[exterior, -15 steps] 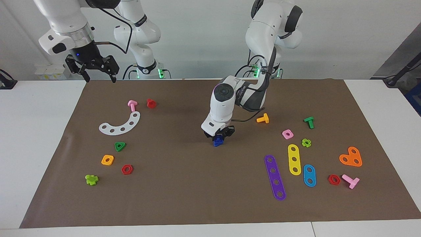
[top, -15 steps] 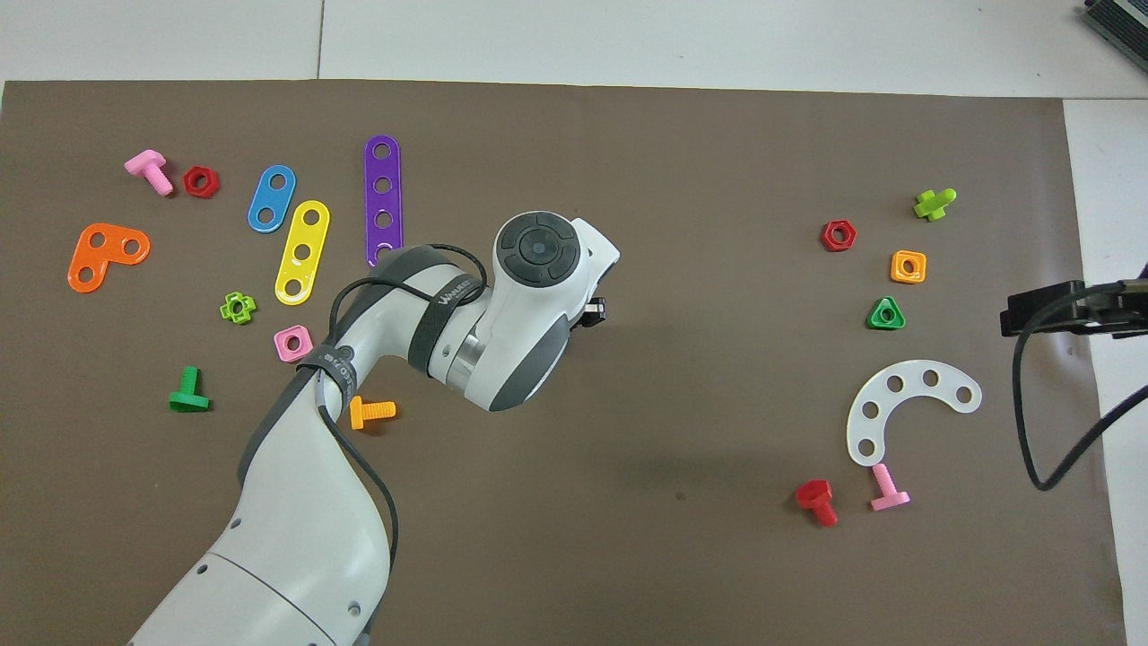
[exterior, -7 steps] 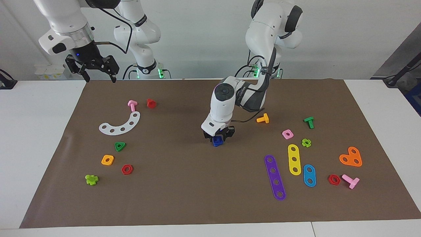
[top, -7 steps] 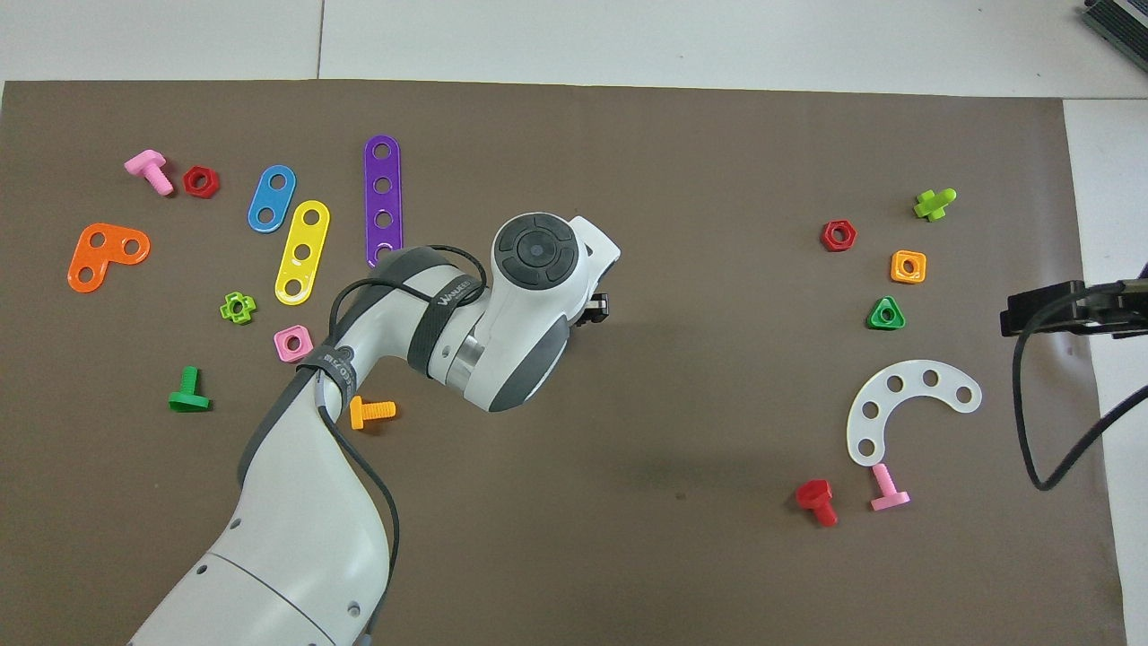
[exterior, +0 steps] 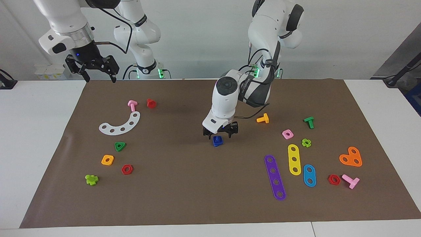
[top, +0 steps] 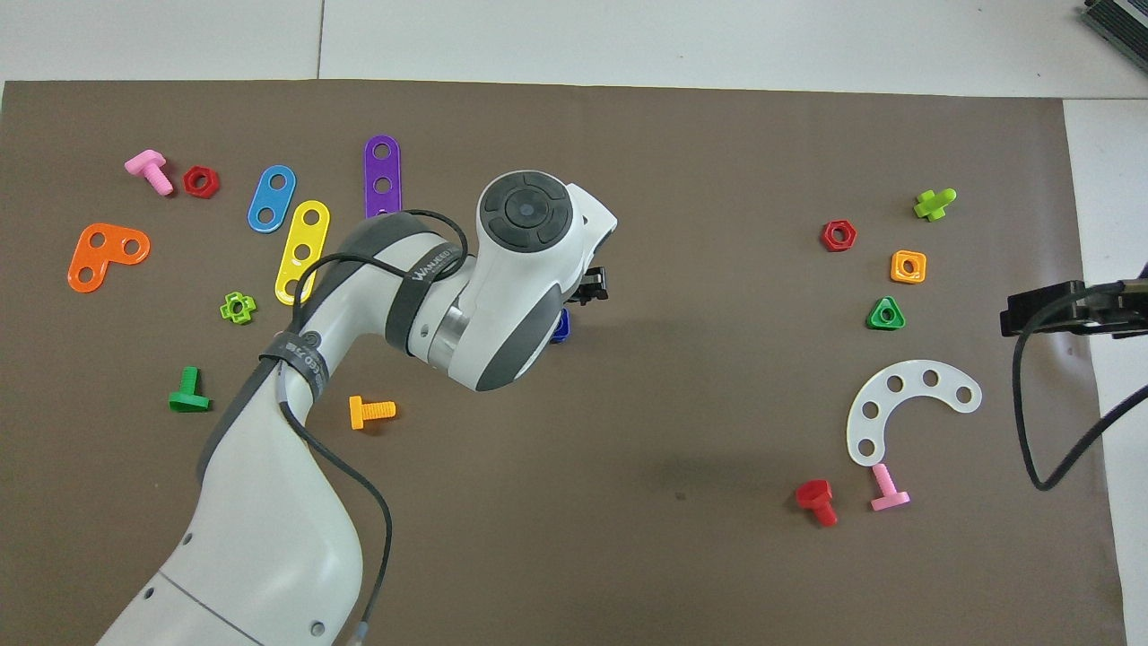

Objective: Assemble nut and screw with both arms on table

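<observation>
Jaws of left gripper spread over blue assembly, right gripper raised

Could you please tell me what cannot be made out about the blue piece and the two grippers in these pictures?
- Blue piece: in the facing view, too small to tell nut from screw or whether they are joined; in the overhead view, the left arm covers all but a sliver.
- Left gripper: in the overhead view, mostly hidden under its own wrist.
- Right gripper: in the overhead view, cut off by the frame edge.

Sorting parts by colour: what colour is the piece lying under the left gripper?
Blue; the facing view shows it best.
</observation>
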Robot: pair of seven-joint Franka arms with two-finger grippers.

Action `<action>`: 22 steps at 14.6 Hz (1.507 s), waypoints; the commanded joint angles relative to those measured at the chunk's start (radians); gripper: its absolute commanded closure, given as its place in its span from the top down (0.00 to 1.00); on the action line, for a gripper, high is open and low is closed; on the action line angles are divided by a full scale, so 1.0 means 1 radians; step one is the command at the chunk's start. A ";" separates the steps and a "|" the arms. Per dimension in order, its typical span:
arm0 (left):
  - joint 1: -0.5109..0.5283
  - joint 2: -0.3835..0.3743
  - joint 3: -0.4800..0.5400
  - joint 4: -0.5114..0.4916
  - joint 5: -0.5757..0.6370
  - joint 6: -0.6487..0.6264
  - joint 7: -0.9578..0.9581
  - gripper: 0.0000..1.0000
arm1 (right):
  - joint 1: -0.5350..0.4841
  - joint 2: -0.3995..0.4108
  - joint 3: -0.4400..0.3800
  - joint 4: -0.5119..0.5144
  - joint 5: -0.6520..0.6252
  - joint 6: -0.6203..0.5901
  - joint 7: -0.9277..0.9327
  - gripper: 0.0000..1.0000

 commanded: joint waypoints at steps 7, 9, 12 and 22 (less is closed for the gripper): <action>0.354 -0.317 -0.006 -0.030 0.010 -0.364 0.309 1.00 | -0.006 -0.008 0.004 0.003 -0.008 -0.013 -0.023 1.00; 0.426 -0.387 -0.006 -0.065 0.011 -0.386 0.367 1.00 | -0.006 -0.008 0.004 0.003 -0.008 -0.013 -0.023 1.00; 0.495 -0.464 -0.006 -0.093 0.011 -0.441 0.462 1.00 | -0.006 -0.008 0.005 0.001 -0.008 -0.013 -0.023 1.00; 0.551 -0.509 -0.005 -0.054 0.014 -0.516 0.603 1.00 | -0.006 -0.008 0.004 0.001 -0.008 -0.013 -0.023 1.00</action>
